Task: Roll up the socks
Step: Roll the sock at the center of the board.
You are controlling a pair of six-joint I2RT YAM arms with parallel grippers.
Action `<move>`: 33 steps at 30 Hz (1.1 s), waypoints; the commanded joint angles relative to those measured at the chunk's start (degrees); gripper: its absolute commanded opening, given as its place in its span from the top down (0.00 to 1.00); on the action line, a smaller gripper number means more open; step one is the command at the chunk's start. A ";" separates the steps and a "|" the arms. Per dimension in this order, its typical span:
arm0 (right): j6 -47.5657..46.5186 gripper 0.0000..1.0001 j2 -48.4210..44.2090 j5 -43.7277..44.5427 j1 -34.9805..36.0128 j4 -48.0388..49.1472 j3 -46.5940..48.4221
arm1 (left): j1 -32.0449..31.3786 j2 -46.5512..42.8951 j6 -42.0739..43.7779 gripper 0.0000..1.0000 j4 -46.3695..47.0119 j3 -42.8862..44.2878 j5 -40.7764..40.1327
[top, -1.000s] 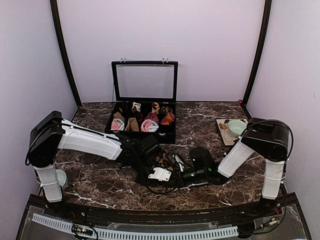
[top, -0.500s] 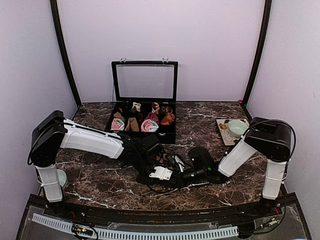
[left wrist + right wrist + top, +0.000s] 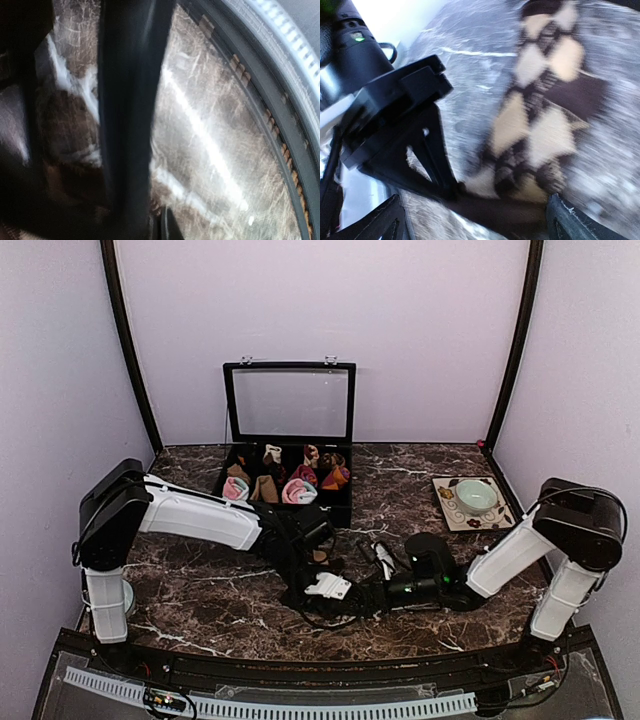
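Your left arm [image 3: 200, 522] reaches low across the dark marbled table [image 3: 190, 605] to its centre, wrist bent down. Its jaws are pressed together at the near end of the brown-and-beige diamond-pattern sock [image 3: 540, 115]; you cannot tell whether fabric is caught. That sock lies flat at mid-table. Your right arm [image 3: 505, 560] stretches leftward just above the table, jaws spread wide over the same end. Beyond the sock stands the black open-lidded box [image 3: 340, 512] of sock rolls. Far right, a pale green bowl [image 3: 474, 495] sits well apart.
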 commanded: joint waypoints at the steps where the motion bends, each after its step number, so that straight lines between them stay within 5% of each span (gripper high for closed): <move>1: 0.94 0.01 -3.05 8.04 0.65 -16.37 -6.67 | 3.80 5.38 -8.72 1.00 -9.96 -1.30 -4.63; 8: -1.69 0.01 -18.36 18.80 1.00 -20.15 -9.94 | 5.98 5.38 -9.90 1.00 -11.76 -1.90 -2.79; 13: 6.29 0.01 -32.75 26.37 0.78 -6.92 -20.07 | 6.51 5.97 -8.35 1.00 -14.16 -1.42 -1.20; 15: -1.27 0.01 -38.56 24.02 0.94 2.24 -23.04 | 6.74 6.26 -8.01 1.00 -15.35 -0.82 -0.27; 17: -10.88 0.01 -41.37 22.94 2.95 1.62 -22.76 | 7.01 6.35 -6.97 1.00 -16.46 -0.55 1.10; 23: -32.52 0.01 -33.21 25.78 13.35 -11.89 -12.46 | 7.75 9.89 -4.44 1.00 -22.11 2.62 2.71; 28: -41.57 0.23 -21.97 30.15 20.27 -12.08 -6.41 | 9.59 12.93 -4.98 1.00 -25.67 5.68 6.74; 33: -49.68 0.30 -11.72 28.84 22.84 -12.83 1.30 | 10.55 15.41 -5.04 1.00 -29.13 8.83 8.75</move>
